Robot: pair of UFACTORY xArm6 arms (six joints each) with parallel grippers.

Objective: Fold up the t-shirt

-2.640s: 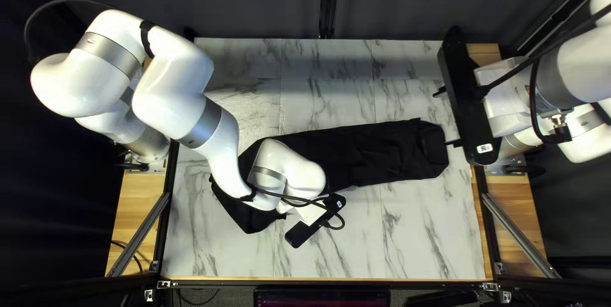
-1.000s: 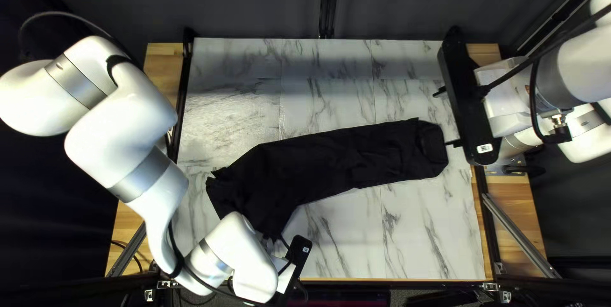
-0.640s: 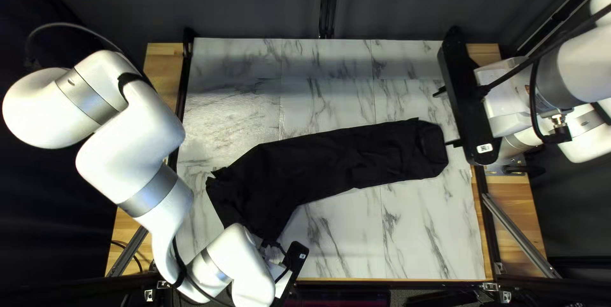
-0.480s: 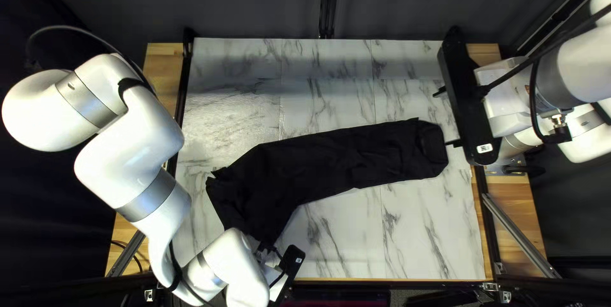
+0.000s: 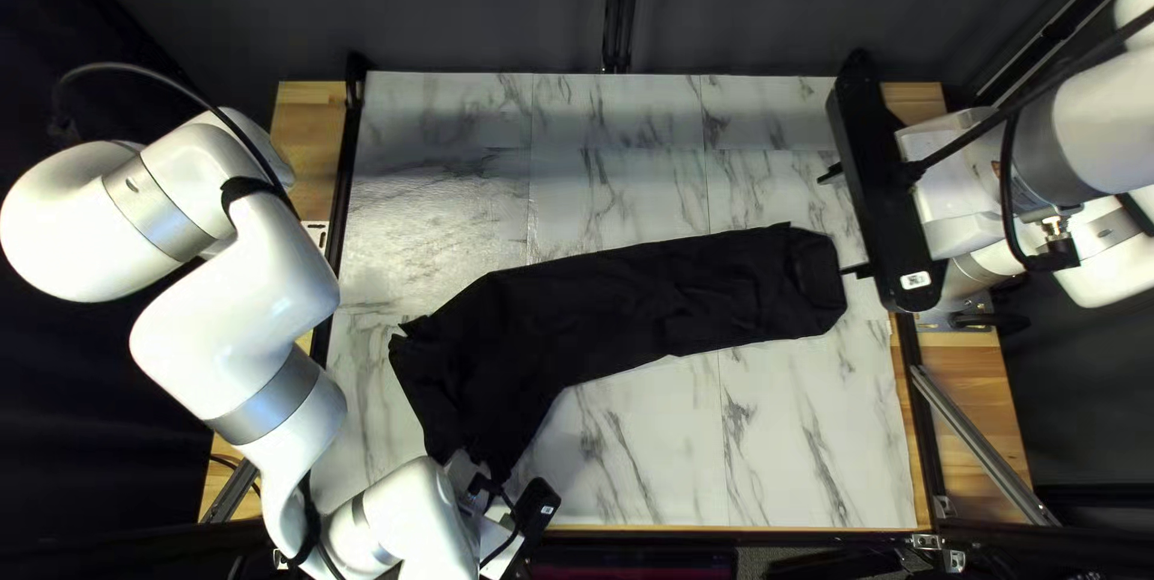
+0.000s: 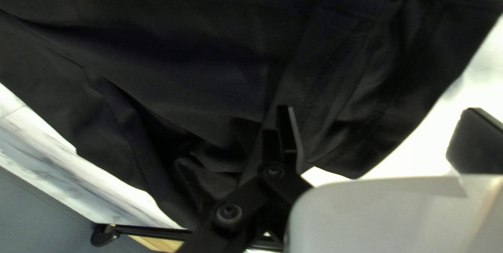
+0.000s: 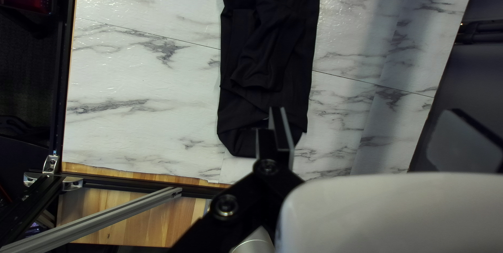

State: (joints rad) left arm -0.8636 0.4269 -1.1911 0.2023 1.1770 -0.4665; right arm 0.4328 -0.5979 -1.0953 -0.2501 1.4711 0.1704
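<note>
Two fingers of the left gripper [image 5: 483,486] stand spread near one end of a single black t-shirt [image 5: 649,292] (rumpled there); two more, on the right gripper [image 5: 839,222], part near its other end. Beneath lies one marbled tabletop [image 5: 445,213], a dark curtain [image 5: 842,3] beyond.
</note>
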